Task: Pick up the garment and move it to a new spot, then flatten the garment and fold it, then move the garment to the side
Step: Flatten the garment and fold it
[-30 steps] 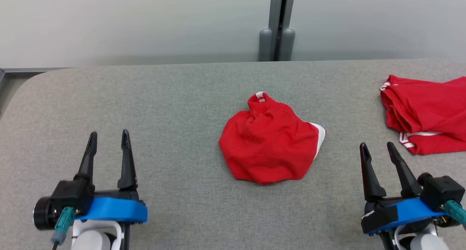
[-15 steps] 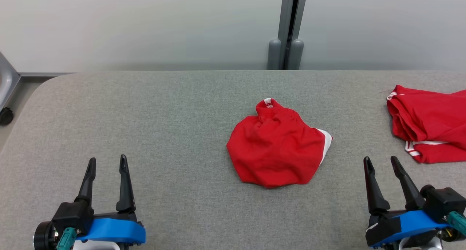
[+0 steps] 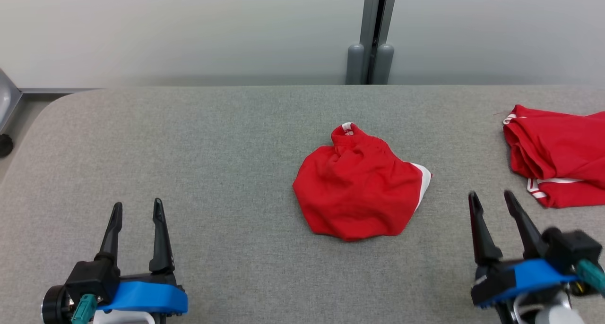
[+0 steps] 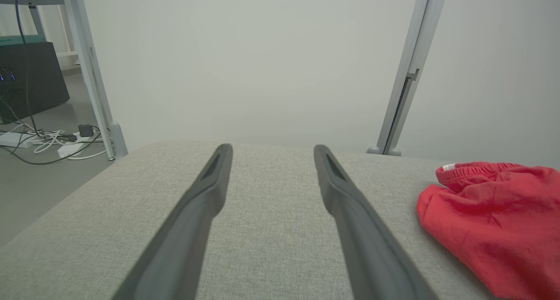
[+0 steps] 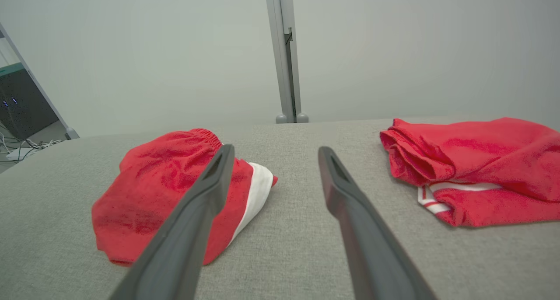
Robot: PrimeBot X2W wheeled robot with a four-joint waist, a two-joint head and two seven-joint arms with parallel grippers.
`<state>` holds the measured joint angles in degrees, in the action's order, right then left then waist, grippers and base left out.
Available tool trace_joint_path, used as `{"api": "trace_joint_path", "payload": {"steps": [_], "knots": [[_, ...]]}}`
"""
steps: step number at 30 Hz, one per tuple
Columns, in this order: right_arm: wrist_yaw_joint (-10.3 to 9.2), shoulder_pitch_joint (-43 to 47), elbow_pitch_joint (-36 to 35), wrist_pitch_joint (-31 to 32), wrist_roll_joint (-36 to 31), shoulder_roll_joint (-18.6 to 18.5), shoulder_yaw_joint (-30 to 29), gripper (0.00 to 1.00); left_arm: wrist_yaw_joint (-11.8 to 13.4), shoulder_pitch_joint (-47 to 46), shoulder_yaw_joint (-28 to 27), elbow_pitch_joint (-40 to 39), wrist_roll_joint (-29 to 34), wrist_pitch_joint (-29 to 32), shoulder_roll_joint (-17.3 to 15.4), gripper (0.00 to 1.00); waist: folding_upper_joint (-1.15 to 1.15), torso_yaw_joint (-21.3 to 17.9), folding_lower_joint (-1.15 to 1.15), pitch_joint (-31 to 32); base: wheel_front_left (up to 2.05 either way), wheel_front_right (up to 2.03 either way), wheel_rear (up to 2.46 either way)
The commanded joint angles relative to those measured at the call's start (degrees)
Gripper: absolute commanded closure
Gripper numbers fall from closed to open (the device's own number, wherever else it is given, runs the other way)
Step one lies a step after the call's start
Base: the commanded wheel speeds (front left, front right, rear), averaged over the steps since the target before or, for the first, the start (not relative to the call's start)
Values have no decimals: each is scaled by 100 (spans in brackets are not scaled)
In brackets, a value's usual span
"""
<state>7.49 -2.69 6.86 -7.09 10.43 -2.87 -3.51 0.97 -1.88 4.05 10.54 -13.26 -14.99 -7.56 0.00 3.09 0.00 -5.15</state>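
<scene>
A crumpled red garment with a white stripe and an elastic waistband lies bunched in the middle of the grey table; it also sits at the right of the left wrist view and at the left of the right wrist view. My left gripper is open at the lower left, well left of the garment, nothing between its fingers. My right gripper is open at the lower right, to the right of the garment and holding nothing, its fingers pointing toward the far edge.
A second red garment with white stripes lies folded at the table's right edge, just beyond my right gripper. A grey post stands behind the table. Cables lie on the floor past the left end.
The head camera has shifted, so the whole scene sits differently. Both grippers are lower in the picture and still open. The right gripper looks blurred by motion. The garment lies as before.
</scene>
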Motion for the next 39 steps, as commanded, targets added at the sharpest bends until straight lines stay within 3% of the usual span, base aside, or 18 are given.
{"api": "trace_joint_path", "payload": {"steps": [1,9,14,23,33,34,35,36,39], "knots": [[1,-174,-7,28,-44,-4,32,0,-16,-70,-43,-15,25,-27,0,0,0,12,0,-26,0,0,0],[1,-1492,174,292,-329,-263,360,0,-107,-296,-24,-4,125,-26,108,0,0,137,0,-286,0,0,0],[2,-2283,893,479,-354,-553,538,0,-175,-496,33,44,165,-27,213,0,0,385,0,-512,0,0,0],[1,-2605,2491,433,-418,-874,622,0,-266,-849,99,139,175,-26,366,0,0,780,0,-861,0,0,0],[1,-2631,3951,203,-384,-801,980,0,-329,-959,71,208,243,-27,437,0,0,860,0,-903,0,0,0],[2,-2639,4028,154,-346,-774,1035,56,-341,-958,82,220,251,-27,440,0,0,855,0,-894,0,0,0],[2,-2690,4071,68,-298,-756,1068,93,-340,-957,85,225,257,-27,444,0,0,842,0,-883,0,0,0],[2,-2748,4118,-1,-271,-757,1098,100,-337,-953,87,229,262,-27,449,0,0,828,0,-872,0,0,0],[1,-2907,4208,-263,-158,-832,1072,100,-346,-910,55,242,273,-27,456,0,0,765,0,-817,0,0,0]]}}
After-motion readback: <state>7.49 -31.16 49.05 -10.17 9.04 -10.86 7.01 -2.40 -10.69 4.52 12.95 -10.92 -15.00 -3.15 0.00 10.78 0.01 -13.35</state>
